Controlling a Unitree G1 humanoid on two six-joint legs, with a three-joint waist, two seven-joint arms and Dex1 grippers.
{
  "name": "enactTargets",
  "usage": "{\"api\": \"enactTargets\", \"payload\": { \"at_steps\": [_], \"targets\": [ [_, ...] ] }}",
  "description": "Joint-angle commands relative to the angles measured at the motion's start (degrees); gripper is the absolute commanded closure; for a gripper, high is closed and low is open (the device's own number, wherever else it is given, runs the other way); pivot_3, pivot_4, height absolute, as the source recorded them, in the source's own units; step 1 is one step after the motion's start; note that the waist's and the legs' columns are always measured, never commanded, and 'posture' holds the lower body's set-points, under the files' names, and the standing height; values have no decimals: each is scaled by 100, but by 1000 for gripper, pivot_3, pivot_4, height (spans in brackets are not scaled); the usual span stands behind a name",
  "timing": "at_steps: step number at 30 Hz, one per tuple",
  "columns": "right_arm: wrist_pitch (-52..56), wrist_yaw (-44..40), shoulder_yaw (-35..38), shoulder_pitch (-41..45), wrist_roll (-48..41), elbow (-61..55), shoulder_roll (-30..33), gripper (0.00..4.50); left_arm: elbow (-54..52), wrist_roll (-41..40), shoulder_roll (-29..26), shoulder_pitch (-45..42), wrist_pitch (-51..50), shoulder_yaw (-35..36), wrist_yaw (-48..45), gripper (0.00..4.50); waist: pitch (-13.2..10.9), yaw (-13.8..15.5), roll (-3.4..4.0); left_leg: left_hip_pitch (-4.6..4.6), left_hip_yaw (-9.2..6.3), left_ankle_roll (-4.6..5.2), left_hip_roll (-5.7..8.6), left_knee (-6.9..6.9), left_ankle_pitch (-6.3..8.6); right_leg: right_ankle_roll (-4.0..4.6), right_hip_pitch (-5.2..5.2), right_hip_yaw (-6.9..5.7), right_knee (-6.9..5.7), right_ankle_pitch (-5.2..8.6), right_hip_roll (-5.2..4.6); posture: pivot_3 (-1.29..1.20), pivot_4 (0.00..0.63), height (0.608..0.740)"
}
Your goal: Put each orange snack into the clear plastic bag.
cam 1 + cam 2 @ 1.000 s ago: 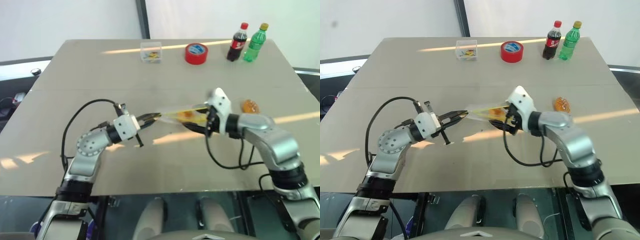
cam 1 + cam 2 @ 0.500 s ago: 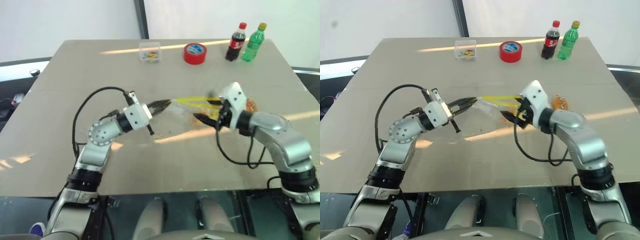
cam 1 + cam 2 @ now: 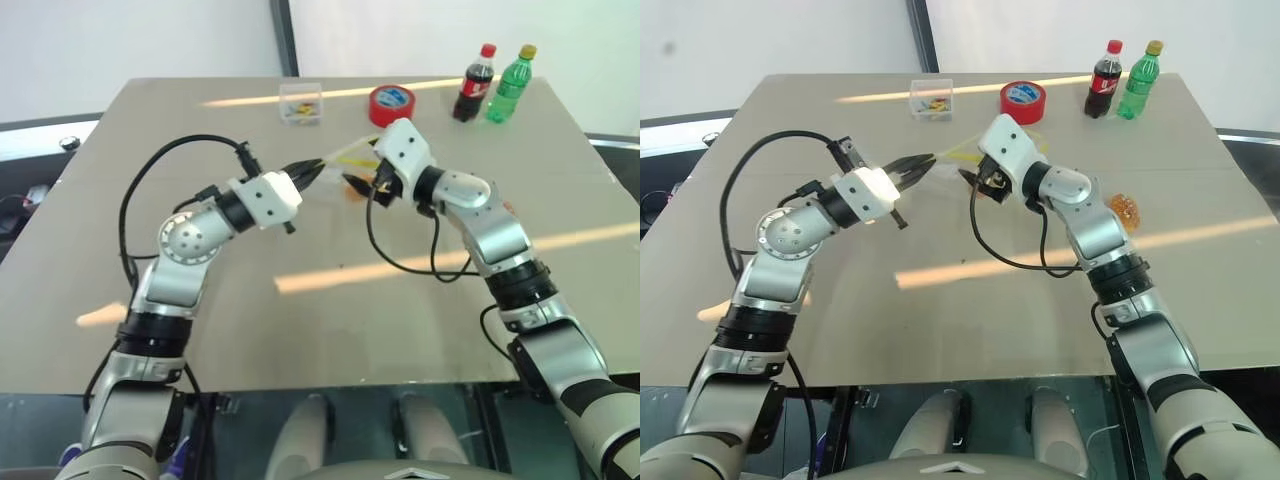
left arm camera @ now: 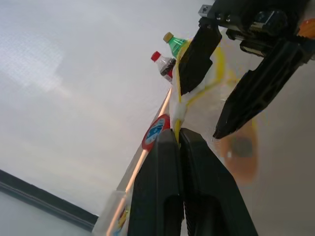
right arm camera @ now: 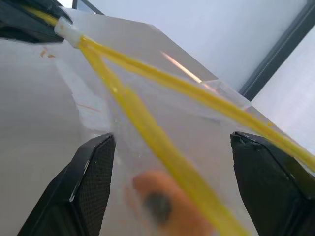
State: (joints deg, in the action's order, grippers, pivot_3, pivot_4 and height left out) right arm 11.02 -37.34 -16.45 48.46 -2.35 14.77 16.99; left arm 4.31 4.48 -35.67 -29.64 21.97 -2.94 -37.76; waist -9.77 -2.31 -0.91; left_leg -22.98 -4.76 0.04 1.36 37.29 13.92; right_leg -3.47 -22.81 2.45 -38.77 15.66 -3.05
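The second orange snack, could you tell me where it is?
The loose orange snack lies on the table, just right of the right arm's forearm.

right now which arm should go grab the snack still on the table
Right. The right gripper is open and the loose orange snack lies on its side; the left gripper is shut on the clear plastic bag.

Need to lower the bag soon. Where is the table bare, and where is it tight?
Bare: the wide near half of the table, below both arms. Tight: the far edge, with clear box, red tape roll and two bottles; an orange snack lies beside the right forearm.
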Motion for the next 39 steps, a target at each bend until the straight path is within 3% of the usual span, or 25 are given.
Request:
{"api": "enactTargets", "payload": {
  "at_steps": [1,13,18,21,22,24,28,39],
  "targets": [
    [3,-218,-158,-423,166,-442,148,720,-260,157,-6,368,52,-167,-8,4500,0,1,0,-1,1,0,-1,0,0,0,0,1,1,0,-2,0,150,740],
    [1008,-732,-77,-1891,405,-2596,1270,720,-227,55,112,606,-139,-245,-13,4500,-1,6,0,-34,-1,1,0,12,0,0,-34,0,-16,0,-2,0,150,740],
    [1773,-463,1141,-2311,-315,-3207,1458,720,-102,-79,165,522,-200,-165,43,4500,-1,30,-1,-40,-7,1,-3,15,0,-1,-34,-7,-12,0,-3,0,150,740],
    [2221,315,2106,-2193,-369,-2813,1406,720,-81,-194,208,511,-295,-102,82,4500,0,37,-1,-42,-6,1,-2,18,0,-1,-34,-5,-13,-1,-5,0,150,740],
    [2262,535,2354,-2186,-346,-2639,1425,168,-88,-254,235,507,-339,-78,88,4500,0,41,-2,-42,-6,1,-2,19,0,-1,-34,-5,-14,-1,-7,0,150,740],
    [2289,963,2634,-2158,-221,-2284,1422,28,-88,-319,265,497,-387,-46,79,4500,0,57,-2,-43,-8,1,-1,19,0,-1,-34,-8,-14,-1,-6,0,150,740],
    [2478,1617,2930,-1909,-216,-1436,1239,28,-90,-338,271,429,-471,-32,64,4500,0,18,-1,-42,0,1,1,16,0,0,-36,-2,-15,-1,-5,0,150,740],
    [2638,1874,3037,-1890,-585,-498,921,28,-53,-371,260,418,-561,62,106,4500,0,13,-1,-41,5,2,0,17,0,-1,-36,3,-16,-1,-4,0,150,740]
  ]
}}
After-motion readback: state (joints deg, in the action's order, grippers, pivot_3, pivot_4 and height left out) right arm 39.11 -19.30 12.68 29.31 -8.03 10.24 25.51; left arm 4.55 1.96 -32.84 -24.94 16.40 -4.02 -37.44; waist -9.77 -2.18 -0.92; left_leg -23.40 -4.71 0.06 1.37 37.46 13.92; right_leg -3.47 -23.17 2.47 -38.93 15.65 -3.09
